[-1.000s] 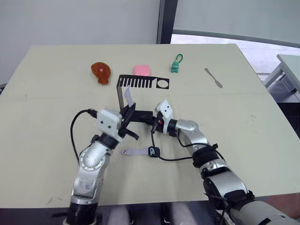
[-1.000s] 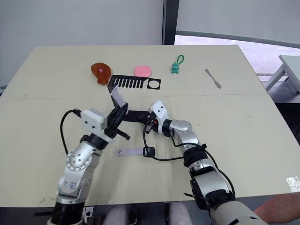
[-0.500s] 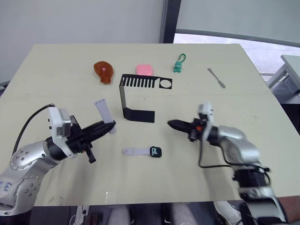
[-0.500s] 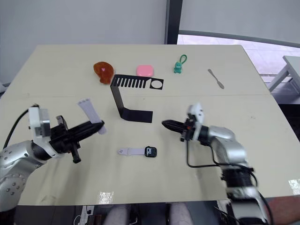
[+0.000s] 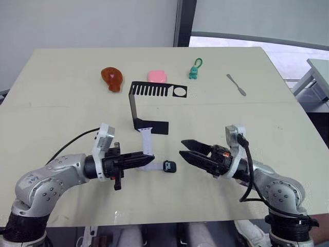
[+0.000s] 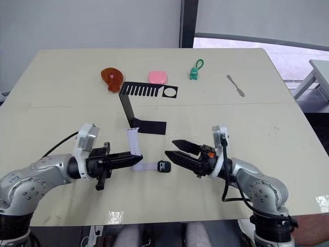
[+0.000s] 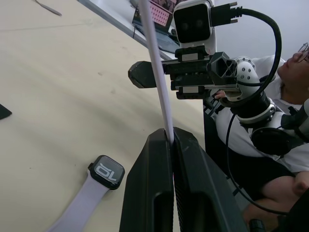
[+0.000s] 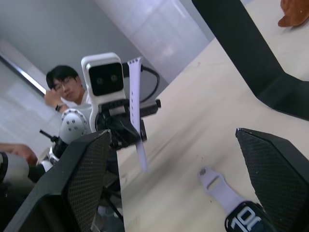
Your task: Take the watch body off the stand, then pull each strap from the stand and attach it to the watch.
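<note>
A: Head views first. What's on the bench [image 5: 288, 123]?

B: Black stand [image 5: 149, 105] upright near the middle, both slots bare of straps. Watch body [image 5: 169, 166] flat on the bench in front of the stand's base, one lavender strap [image 6: 138, 166] already joined to it and lying toward the left end effector [image 5: 146, 158]. Behind the stand: brown drumstick toy [image 5: 111, 78], pink soap-like piece [image 5: 156, 76], green keychain figure [image 5: 193, 70], grey spatula [image 5: 235, 85].

A: And the two end effectors?

B: Left one clamped on the second strap [image 5: 147, 142], which stands up from its fingertips, just beside the watch body. Right end effector [image 5: 186, 149] spread wide, empty, pointing at the watch body from the other side, close but apart.

A: Left wrist view?

B: Fingers [image 7: 188, 188] pressed together on the held strap, rising between them; watch body lower down with its joined strap; right end effector facing across.

A: Right wrist view?

B: Fingers [image 8: 275, 169] far apart, nothing between; watch body at the edge, stand's base beyond, a seated person [image 8: 63, 92] behind the left end effector.
</note>
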Controlling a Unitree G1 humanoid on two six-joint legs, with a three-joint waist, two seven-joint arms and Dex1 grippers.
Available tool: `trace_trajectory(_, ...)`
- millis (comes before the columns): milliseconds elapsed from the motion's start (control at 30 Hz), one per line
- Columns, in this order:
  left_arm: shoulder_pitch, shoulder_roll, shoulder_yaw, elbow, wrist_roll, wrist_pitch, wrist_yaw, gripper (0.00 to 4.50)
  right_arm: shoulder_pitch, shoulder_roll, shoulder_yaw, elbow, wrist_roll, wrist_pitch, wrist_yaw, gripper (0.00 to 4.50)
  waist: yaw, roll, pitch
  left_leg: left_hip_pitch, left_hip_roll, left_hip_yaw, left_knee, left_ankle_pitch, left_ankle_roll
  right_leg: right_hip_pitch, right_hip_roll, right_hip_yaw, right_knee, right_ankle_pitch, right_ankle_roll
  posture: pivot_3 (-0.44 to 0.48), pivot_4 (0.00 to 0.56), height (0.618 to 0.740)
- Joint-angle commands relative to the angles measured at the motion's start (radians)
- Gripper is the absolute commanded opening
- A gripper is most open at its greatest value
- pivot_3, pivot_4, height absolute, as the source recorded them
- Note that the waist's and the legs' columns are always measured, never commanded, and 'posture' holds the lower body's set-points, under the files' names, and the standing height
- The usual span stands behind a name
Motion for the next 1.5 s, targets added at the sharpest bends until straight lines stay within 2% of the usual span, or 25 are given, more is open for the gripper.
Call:
trace_trajectory(33, -0.036, -0.009, -0.017, -0.003, -0.049, 0.05, 0.0, 0.0, -0.012, 0.042, 0.016, -0.043, 0.072, 0.0, -0.071, 4.46, 0.001, 0.0, 0.0, 0.0, 0.0, 0.0, 0.0, 0.0, 0.0, 0.0, 0.0, 0.0, 0.0, 0.0, 0.0, 0.0, 0.15, 0.74)
trace_trajectory(300, -0.127, -0.066, -0.064, 0.043, -0.048, 0.107, -0.004, 0.0, -0.068, 0.1, 0.072, -0.017, 0.195, 0.037, -0.163, 4.46, 0.011, 0.0, 0.0, 0.0, 0.0, 0.0, 0.0, 0.0, 0.0, -0.001, 0.001, 0.0, 0.0, 0.0, 0.0, 0.0, 0.15, 0.74)
trace_trajectory(600, -0.137, -0.091, -0.051, 0.06, -0.103, 0.165, -0.009, 0.0, -0.087, 0.105, 0.091, -0.004, 0.204, 0.03, -0.166, 4.46, 0.014, 0.0, 0.0, 0.0, 0.0, 0.0, 0.0, 0.0, 0.0, 0.0, 0.0, 0.0, 0.0, 0.0, 0.0, 0.0, 0.15, 0.74)
trace_trajectory(867, -0.135, -0.084, -0.062, 0.069, -0.078, 0.164, -0.031, 0.0, -0.085, 0.099, 0.094, 0.007, 0.204, 0.027, -0.167, 4.46, 0.014, 0.0, 0.0, 0.0, 0.0, 0.0, 0.0, 0.0, 0.0, 0.0, 0.0, 0.0, 0.0, 0.0, 0.0, 0.0, 0.15, 0.74)
trace_trajectory(967, -0.133, -0.085, -0.066, 0.065, -0.073, 0.163, -0.034, 0.0, -0.085, 0.099, 0.097, 0.009, 0.202, 0.027, -0.166, 3.64, 0.014, 0.0, 0.0, 0.0, 0.0, 0.0, 0.0, 0.0, 0.0, 0.0, 0.0, 0.0, 0.0, 0.0, 0.0, 0.0, 0.15, 0.74)
trace_trajectory(1033, -0.133, -0.084, -0.071, 0.06, -0.067, 0.162, -0.037, 0.0, -0.088, 0.098, 0.1, 0.013, 0.213, 0.036, -0.162, 2.71, 0.014, 0.0, 0.0, 0.0, 0.0, 0.0, 0.0, 0.0, 0.0, 0.0, 0.0, 0.0, 0.0, 0.0, 0.0, 0.0, 0.15, 0.74)
trace_trajectory(1500, -0.12, -0.082, -0.079, 0.048, -0.036, 0.147, -0.053, 0.0, -0.099, 0.117, 0.118, 0.034, 0.186, 0.019, -0.161, 2.71, 0.014, 0.0, 0.0, 0.0, 0.0, 0.0, 0.0, 0.0, 0.0, 0.0, 0.0, 0.0, 0.0, 0.0, 0.0, 0.0, 0.15, 0.74)
